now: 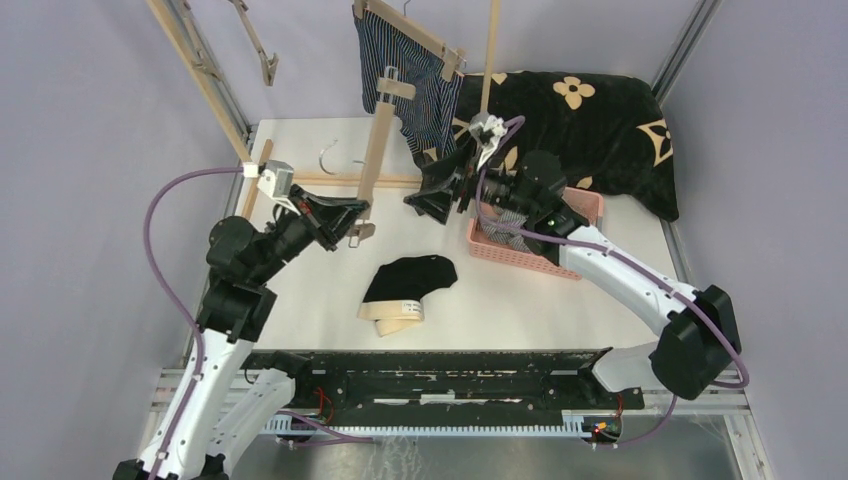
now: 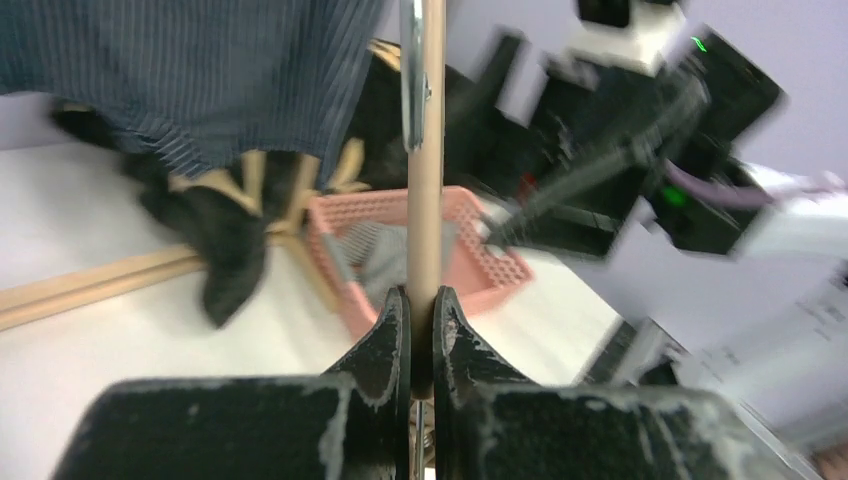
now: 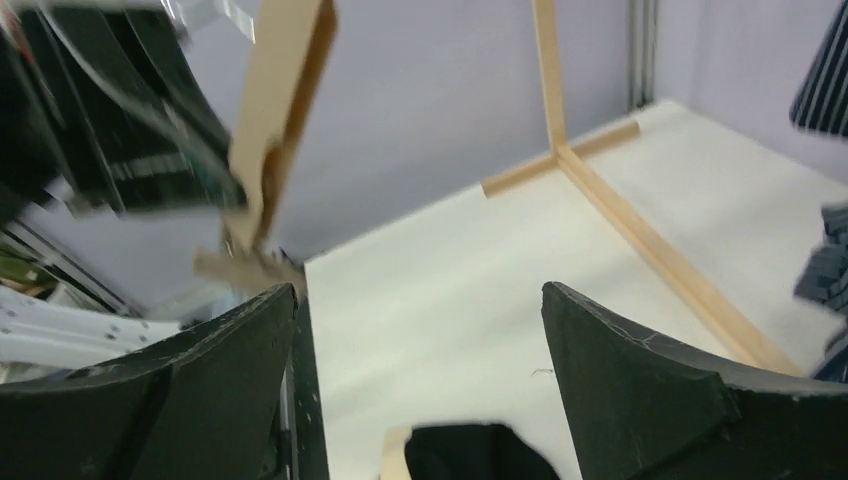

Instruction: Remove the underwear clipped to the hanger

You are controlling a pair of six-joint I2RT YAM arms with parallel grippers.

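Observation:
The dark navy striped underwear (image 1: 410,85) (image 2: 200,70) hangs clipped to a wooden hanger at the back. A second wooden hanger (image 1: 380,140) (image 2: 425,190) (image 3: 275,120) slants in the air apart from it, and my left gripper (image 1: 352,217) (image 2: 421,297) is shut on its lower end. The black underwear with a beige waistband (image 1: 408,285) (image 3: 470,455) lies flat on the table. The grey-white striped underwear (image 1: 503,226) (image 2: 372,250) lies in the pink basket (image 1: 530,255) (image 2: 480,265). My right gripper (image 1: 428,195) (image 3: 420,300) stands open and empty, above the table between the slanting hanger and the basket.
A black flower-patterned blanket (image 1: 590,125) fills the back right corner. The wooden rack has a slanted post (image 1: 200,70) at the left, an upright post (image 1: 490,50) and a base bar (image 1: 330,180) (image 3: 640,235) on the table. A metal hook (image 1: 325,158) sticks out from the hanger in my left gripper.

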